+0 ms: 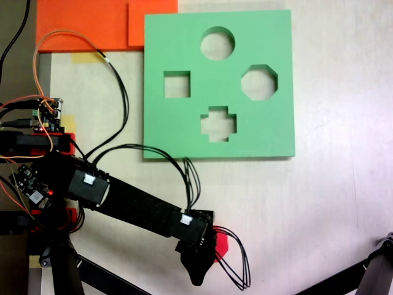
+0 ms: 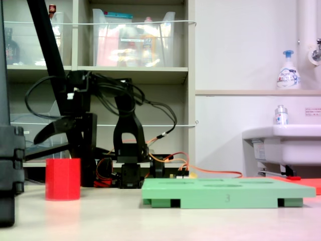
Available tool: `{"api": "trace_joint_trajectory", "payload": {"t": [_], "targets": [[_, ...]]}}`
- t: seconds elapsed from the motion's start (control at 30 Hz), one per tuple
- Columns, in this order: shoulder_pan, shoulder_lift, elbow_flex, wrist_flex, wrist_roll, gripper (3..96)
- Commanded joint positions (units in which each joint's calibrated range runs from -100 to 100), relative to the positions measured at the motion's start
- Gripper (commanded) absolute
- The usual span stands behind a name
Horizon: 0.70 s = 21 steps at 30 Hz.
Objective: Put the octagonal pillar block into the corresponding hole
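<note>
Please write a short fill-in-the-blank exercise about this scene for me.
1. The red block stands on the ___, off the green board.
2. The board has ___ cutouts.
3. The eight-sided hole is ___.
4. The gripper hangs ___ the block.

Missing words: table; four; empty; above

Probably a lab: storage shelves (image 2: 135, 75), sink (image 2: 281, 145), exposed wiring (image 1: 116, 86) beside the arm.

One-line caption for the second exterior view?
Koch arm's gripper hovers above the upright red octagonal block; green foam board lies apart.
</note>
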Motion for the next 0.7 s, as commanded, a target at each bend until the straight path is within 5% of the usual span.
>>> {"api": "trace_joint_trajectory", "payload": {"t": [0.03,0.43,0.7], "targets": [[-0.34,4.48,5.65,2.13,-0.49,87.2],[-0.15,16.07,8.04,2.13,-2.59,84.6],[-0.88,16.63,6.44,0.21,-3.03,46.0]]}}
